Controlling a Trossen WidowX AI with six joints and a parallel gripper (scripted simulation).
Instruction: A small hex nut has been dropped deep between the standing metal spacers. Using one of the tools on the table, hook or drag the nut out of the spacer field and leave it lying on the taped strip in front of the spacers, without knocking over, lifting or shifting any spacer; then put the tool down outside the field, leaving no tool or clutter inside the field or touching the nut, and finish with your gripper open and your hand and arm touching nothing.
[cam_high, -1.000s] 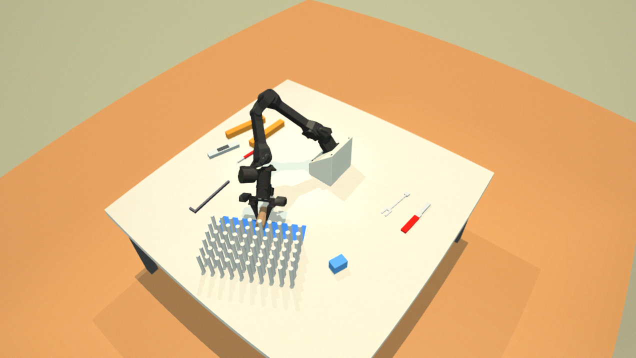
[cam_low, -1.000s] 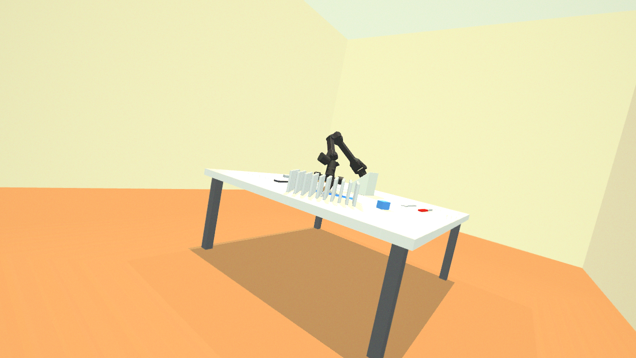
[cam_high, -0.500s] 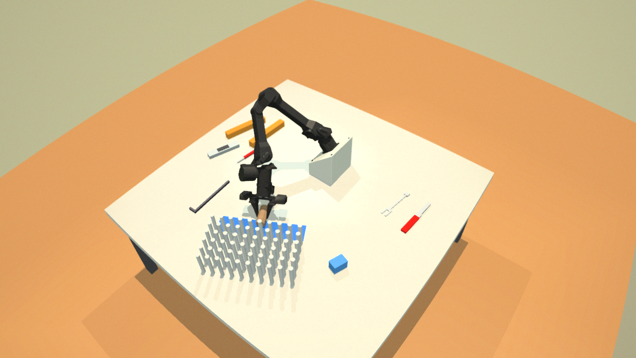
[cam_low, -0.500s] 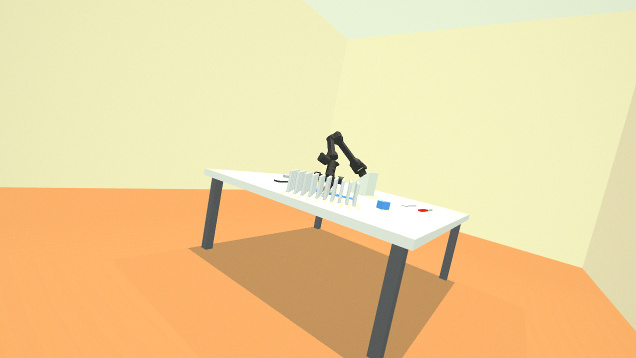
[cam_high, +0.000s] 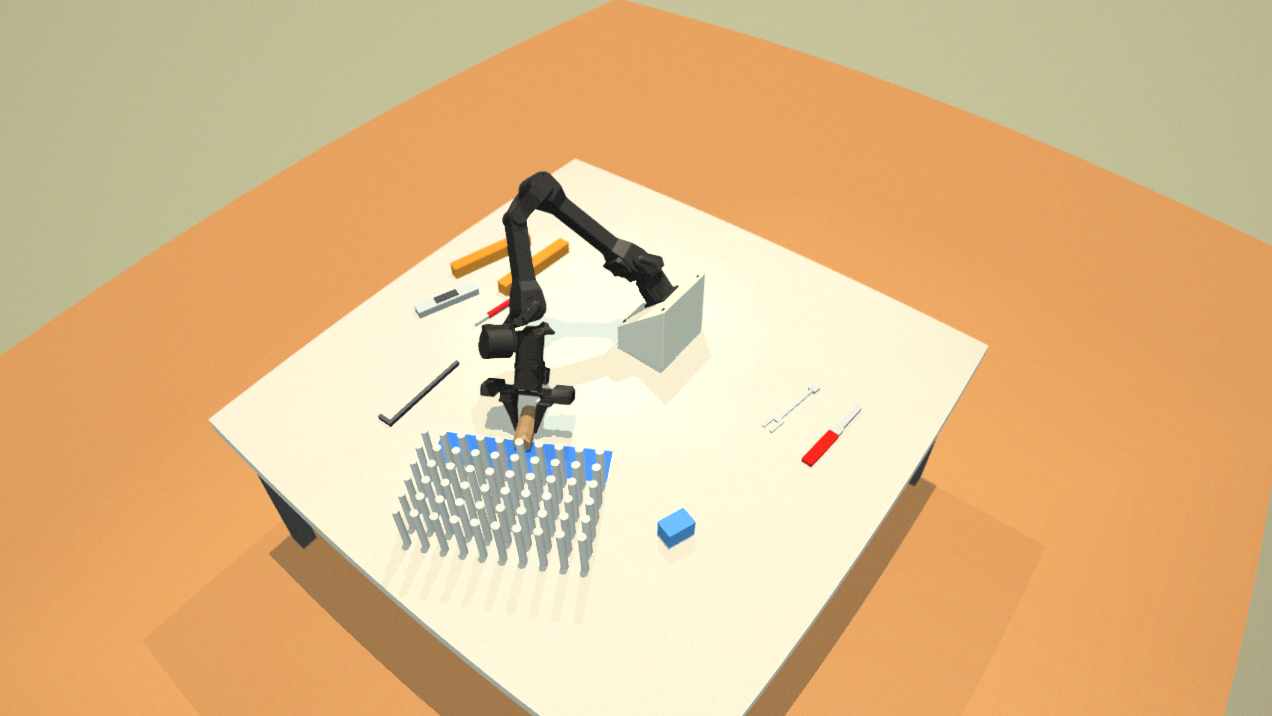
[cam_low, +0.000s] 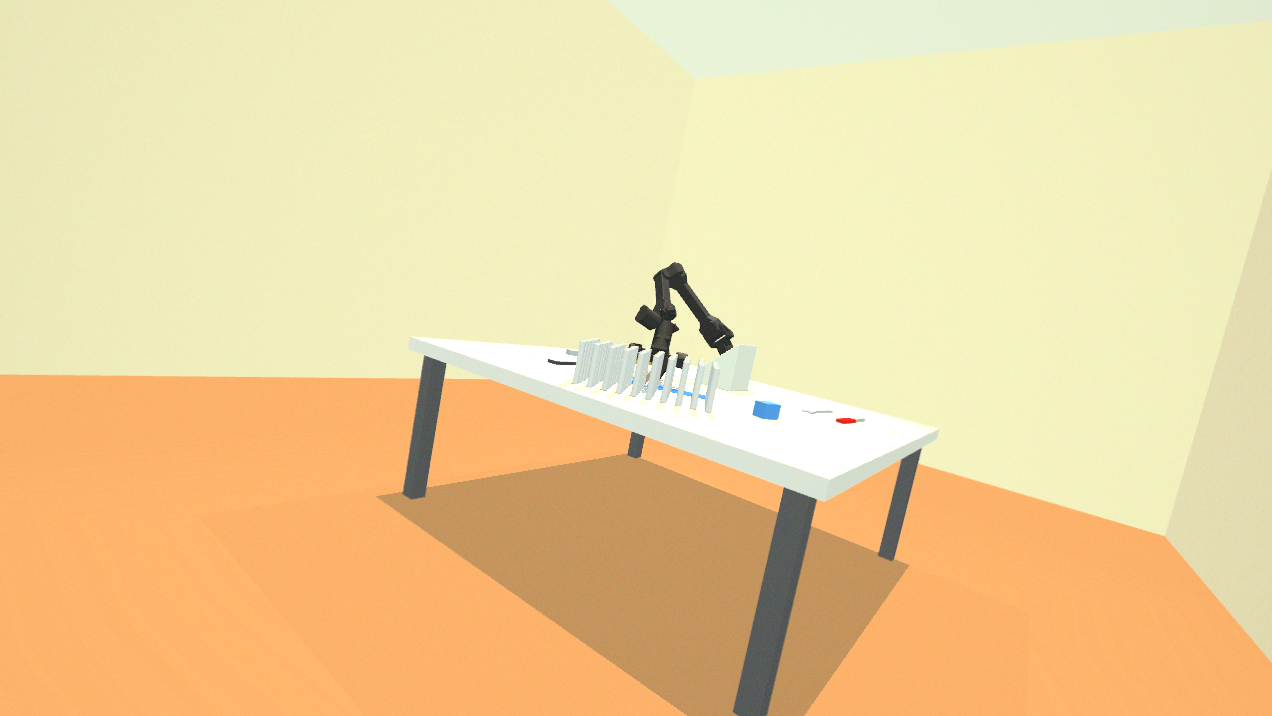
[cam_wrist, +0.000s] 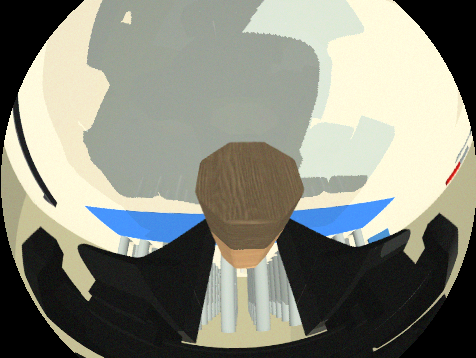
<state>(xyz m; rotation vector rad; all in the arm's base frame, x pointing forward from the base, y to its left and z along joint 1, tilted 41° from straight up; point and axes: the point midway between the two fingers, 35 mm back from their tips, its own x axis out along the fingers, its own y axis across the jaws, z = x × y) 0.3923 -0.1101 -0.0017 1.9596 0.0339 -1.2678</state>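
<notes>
My gripper (cam_high: 526, 423) (cam_wrist: 245, 222) is shut on a tool's wooden handle (cam_high: 523, 430) (cam_wrist: 250, 185), near the strip edge of the spacer field. The handle leans toward the field; the tool's working end is hidden. Upright grey metal spacers (cam_high: 583, 555) (cam_low: 710, 395) (cam_wrist: 228, 300) stand in several rows. The blue taped strip (cam_high: 607, 460) (cam_wrist: 345, 217) lies along their arm-side edge, partly hidden by spacers and gripper. The hex nut cannot be made out in any view. A black L-shaped hook (cam_high: 422, 391) (cam_wrist: 26, 145) lies left of the arm.
A blue block (cam_high: 676, 527) (cam_low: 766, 410) sits right of the spacers. A thin forked tool (cam_high: 793, 406) and a red-handled tool (cam_high: 819, 448) lie farther right. Two orange bars (cam_high: 535, 265) (cam_high: 478, 258), a grey tool (cam_high: 431, 306) and a small red-handled tool (cam_high: 496, 310) lie behind the arm.
</notes>
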